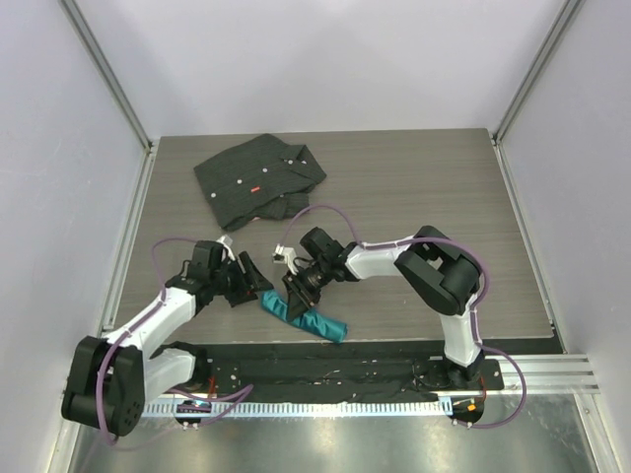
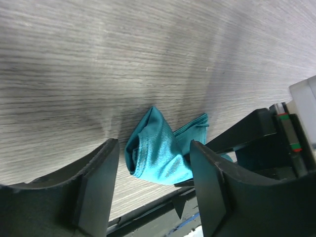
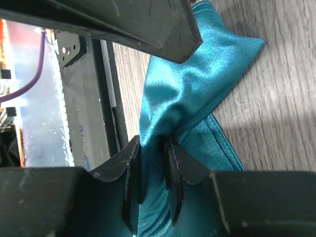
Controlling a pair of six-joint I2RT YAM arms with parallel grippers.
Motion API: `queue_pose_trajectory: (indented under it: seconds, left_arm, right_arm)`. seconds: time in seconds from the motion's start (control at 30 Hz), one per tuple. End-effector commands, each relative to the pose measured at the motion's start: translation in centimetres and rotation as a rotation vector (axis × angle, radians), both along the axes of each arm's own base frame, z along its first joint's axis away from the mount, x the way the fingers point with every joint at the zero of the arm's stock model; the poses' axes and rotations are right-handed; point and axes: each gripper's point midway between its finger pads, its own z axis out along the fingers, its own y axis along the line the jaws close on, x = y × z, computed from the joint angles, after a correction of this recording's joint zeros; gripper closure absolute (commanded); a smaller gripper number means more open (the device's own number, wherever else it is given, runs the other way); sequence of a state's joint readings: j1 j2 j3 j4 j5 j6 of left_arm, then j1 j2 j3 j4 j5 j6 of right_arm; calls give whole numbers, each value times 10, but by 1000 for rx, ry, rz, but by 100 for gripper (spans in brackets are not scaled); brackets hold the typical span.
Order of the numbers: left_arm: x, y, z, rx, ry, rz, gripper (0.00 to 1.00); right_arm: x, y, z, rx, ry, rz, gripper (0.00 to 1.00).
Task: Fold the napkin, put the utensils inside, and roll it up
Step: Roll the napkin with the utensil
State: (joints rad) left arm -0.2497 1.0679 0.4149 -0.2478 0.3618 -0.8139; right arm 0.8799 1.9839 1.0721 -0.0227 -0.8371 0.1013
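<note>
The teal napkin (image 1: pixel 308 319) lies bunched in a long roll near the table's front edge. My right gripper (image 1: pixel 297 296) is shut on a raised fold of the napkin (image 3: pixel 197 74), and its fingertips (image 3: pixel 136 148) pinch the cloth between them. My left gripper (image 1: pixel 253 283) is open just left of the roll. In the left wrist view the napkin's rolled end (image 2: pixel 158 153) sits in the gap between the left gripper's (image 2: pixel 154 147) jaws, touching neither. The right gripper's finger (image 2: pixel 252 129) shows there too. The utensils are hidden or out of view.
A black buttoned shirt (image 1: pixel 258 177) with a small red tag lies at the back left of the table. The black base strip (image 1: pixel 325 370) runs along the near edge, right beside the napkin. Grey walls close both sides.
</note>
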Motion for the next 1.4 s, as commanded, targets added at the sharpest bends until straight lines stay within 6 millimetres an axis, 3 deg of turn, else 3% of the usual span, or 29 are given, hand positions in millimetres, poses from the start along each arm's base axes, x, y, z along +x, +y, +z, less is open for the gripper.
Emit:
queue_pose_trajectory:
  seconds: [0.0, 0.4, 0.53, 0.57, 0.63, 0.77, 0.9, 1.0, 1.17, 1.37]
  left_arm:
    - [9, -9, 6, -58, -41, -12, 42]
    - [0, -20, -10, -119, 35, -42, 78]
    - [-4, -21, -15, -122, 57, -54, 97]
    - [-4, -21, -15, -122, 61, -54, 100]
    - [-5, -21, -17, -120, 67, -55, 100]
    - [-5, -21, -18, -118, 75, -52, 100]
    - [-3, -20, -16, -112, 82, -47, 100]
    - [-5, -18, -17, -96, 104, -39, 100]
    - [-5, -16, -19, -75, 131, -33, 100]
    - [-4, -17, -19, -76, 141, -34, 100]
  right_arm:
    - [-5, -21, -34, -131, 54, -24, 71]
    - [7, -23, -34, -137, 41, -53, 71]
    - [22, -24, -24, -167, -28, -77, 64]
    - [24, -25, -19, -179, -42, -82, 57]
    - [33, -25, -6, -182, -92, -101, 45]
    - [45, -24, 21, -181, -185, -144, 37]
    - [56, -26, 46, -200, -366, -206, 34]
    - [48, -21, 58, -242, -530, -217, 33]
    - [25, -9, 61, -276, -680, -176, 34]
    - [12, -1, 41, -333, -744, -126, 35]
